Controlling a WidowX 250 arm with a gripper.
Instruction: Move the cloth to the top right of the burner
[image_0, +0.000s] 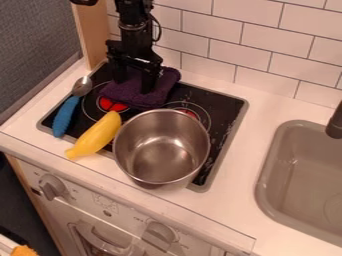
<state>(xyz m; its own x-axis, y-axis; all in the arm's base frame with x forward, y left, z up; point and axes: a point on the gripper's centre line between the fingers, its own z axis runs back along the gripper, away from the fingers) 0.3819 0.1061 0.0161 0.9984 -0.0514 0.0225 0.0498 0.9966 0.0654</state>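
Observation:
My gripper (133, 86) hangs over the back left of the black burner (229, 107), its two fingers spread apart and open. Under and around the fingertips lies the dark purple cloth (160, 87), crumpled on the burner's back part, behind the left red ring. Part of the cloth is hidden behind the fingers. Whether the tips press into the fabric, I cannot tell.
A steel pot (162, 150) stands on the burner's front right. Left of it lies a yellow banana-shaped object (97, 135), then a blue-handled spoon (65, 116). The tiled wall (267, 37) rises behind; a grey sink (307, 175) is at right.

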